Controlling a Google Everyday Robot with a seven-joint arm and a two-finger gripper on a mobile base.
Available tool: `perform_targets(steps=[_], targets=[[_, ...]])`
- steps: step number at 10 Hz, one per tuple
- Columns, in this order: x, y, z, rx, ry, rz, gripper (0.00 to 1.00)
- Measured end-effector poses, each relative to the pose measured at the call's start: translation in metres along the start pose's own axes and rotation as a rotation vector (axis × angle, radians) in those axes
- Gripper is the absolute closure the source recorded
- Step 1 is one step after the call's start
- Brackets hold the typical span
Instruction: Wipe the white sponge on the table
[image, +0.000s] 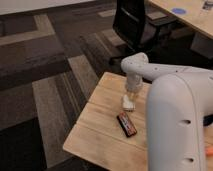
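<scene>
1. Fingers: gripper (130, 95) right above the white sponge (128, 103); can't tell if they're closed on it.
2. Can't tell if sponge is held above the table (95, 137); it's just beyond the dark bar (127, 123).
3. Likely soft, light, squashy; pinch its short sides, press gently.

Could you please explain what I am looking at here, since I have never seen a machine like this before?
The large white shape on the right is a robot's arm, seen from a single camera looking down past it; where that camera is mounted is not known. At the arm's end is its hand, reaching down over a small wooden table. The hand is right above a white sponge, though I can't tell whether it is holding it. Beside the sponge lies a dark red-black bar, untouched. Behind the table stands a black office chair on patterned carpet, and a larger pale desk carrying a blue disc.
</scene>
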Motion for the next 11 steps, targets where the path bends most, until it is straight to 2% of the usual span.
perform_targets(steps=[2, 3, 4, 6, 8, 10, 11], targets=[[-0.013, 0.0076, -0.0012, -0.009, -0.014, -0.02, 0.99], [-0.0131, 0.0066, -0.001, -0.009, -0.014, -0.018, 0.93], [-0.0129, 0.007, -0.0009, -0.008, -0.013, -0.019, 0.76], [-0.013, 0.0063, -0.0009, -0.008, -0.013, -0.018, 0.47], [-0.013, 0.006, -0.0008, -0.008, -0.013, -0.018, 0.42], [-0.0134, 0.0051, -0.0009, -0.007, -0.014, -0.017, 0.2], [-0.0135, 0.0033, -0.0008, -0.007, -0.014, -0.014, 0.2]])
